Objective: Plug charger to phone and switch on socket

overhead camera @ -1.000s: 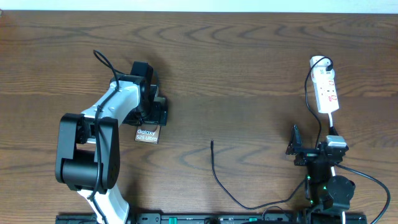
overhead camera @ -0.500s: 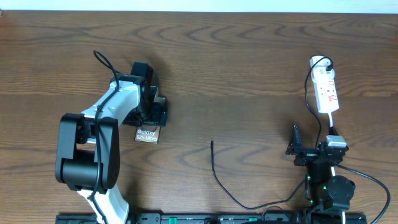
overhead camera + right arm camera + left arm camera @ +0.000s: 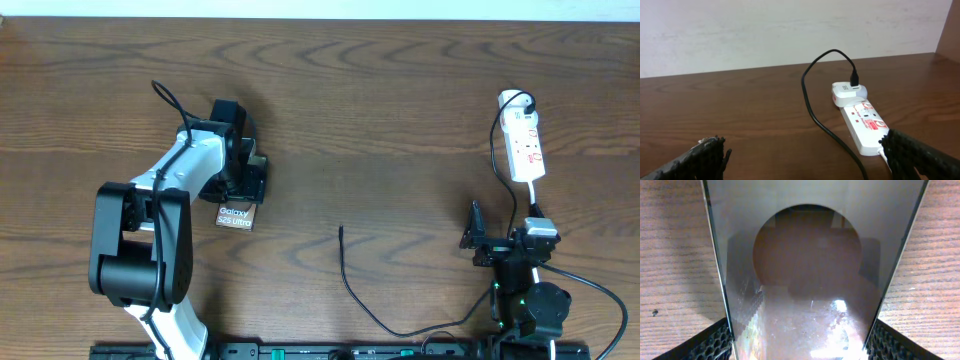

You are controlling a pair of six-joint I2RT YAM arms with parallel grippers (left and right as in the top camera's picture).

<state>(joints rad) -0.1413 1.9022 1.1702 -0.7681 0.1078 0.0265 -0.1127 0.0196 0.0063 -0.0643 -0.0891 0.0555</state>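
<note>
The phone [image 3: 236,216], a brown slab with white lettering, lies on the table at the left, its far end under my left gripper [image 3: 245,182]. In the left wrist view the phone [image 3: 805,255] fills the space between the fingers [image 3: 715,342], and both pads press against its long edges. The charger cable tip [image 3: 341,230] lies free mid-table. The cable runs back past my right arm to the white adapter [image 3: 514,99], which is plugged into the socket [image 3: 525,148]. My right gripper [image 3: 505,215] stands wide open and empty, just short of the socket [image 3: 865,127].
The socket's white lead [image 3: 535,195] passes under my right gripper's right finger, and the black charger cable [image 3: 812,107] runs between the fingers. A wall stands behind the table's far edge [image 3: 790,30]. My left arm's own black cable [image 3: 168,100] loops up at the left.
The left jaws have narrowed onto the phone's edges, and the phone has shifted very slightly. The right arm has not moved.
</note>
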